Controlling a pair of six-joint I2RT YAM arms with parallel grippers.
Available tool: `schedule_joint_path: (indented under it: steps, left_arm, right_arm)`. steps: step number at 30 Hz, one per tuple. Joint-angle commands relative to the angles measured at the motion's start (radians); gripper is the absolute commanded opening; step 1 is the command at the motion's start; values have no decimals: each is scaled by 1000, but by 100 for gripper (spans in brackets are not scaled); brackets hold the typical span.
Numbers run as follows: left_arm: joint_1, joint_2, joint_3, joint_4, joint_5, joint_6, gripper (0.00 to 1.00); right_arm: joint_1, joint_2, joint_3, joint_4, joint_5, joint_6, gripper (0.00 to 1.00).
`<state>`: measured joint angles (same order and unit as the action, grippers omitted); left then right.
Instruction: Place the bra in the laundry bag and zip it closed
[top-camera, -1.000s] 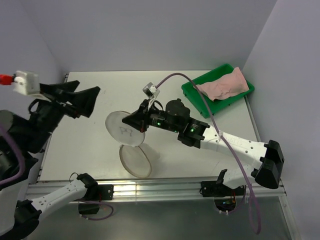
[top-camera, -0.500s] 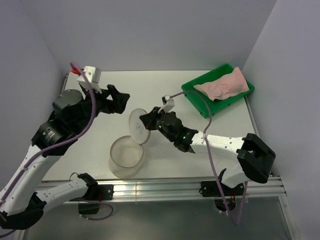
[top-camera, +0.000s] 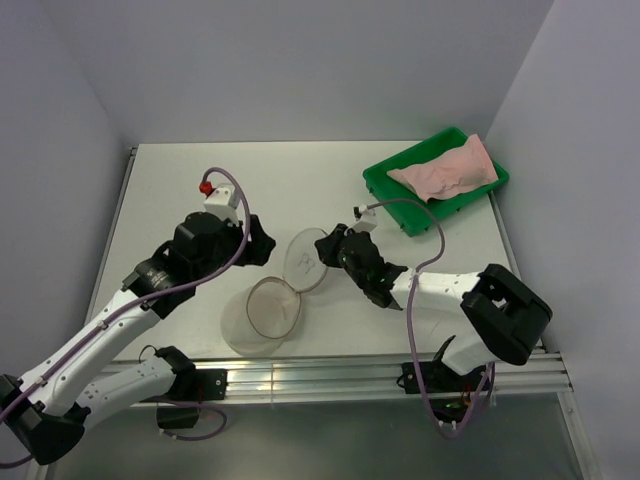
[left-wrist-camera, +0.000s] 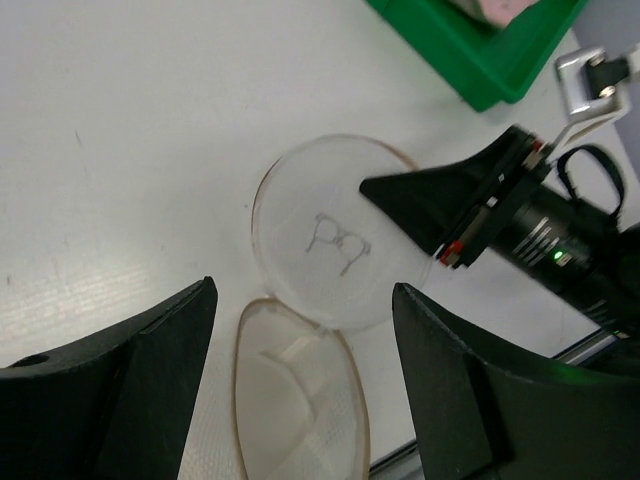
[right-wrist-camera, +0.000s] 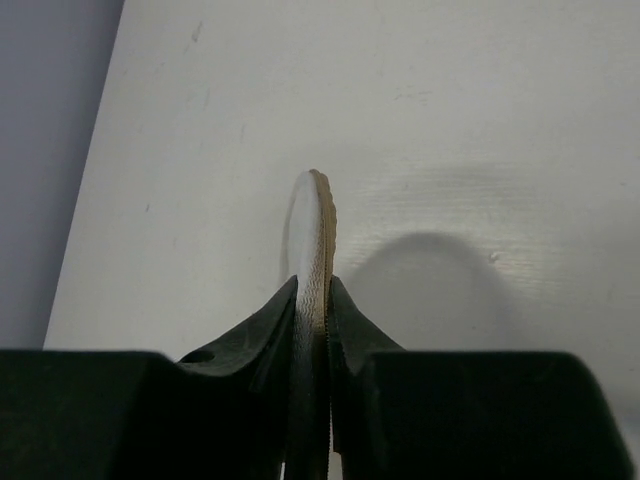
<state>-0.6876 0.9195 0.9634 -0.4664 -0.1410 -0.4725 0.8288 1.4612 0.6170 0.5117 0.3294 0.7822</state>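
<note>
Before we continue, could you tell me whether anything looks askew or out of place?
The bra lies in the green tray, one end draped over its rim. The laundry bag gapes open, one half pinched upright by the right gripper.

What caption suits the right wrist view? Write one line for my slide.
Right gripper pinches the bag by its rim, seen edge-on over the white table.

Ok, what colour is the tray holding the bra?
Green; the tray shows best in the top external view.
</note>
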Motion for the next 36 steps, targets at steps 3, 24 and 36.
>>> schedule_joint_path:
  steps: [3, 24, 36]
  left_arm:
    - [-1, -77, -115, 45, -38, -83, 76]
    - [-7, 34, -276, 18, 6, -186, 52]
    - [-10, 153, -262, 26, 71, -161, 5]
  right_arm:
    - [-72, -54, -42, 60, 13, 9, 39]
    - [-132, -515, -186, -223, 7, -201, 65]
    - [-134, -492, -200, -199, -27, -215, 65]
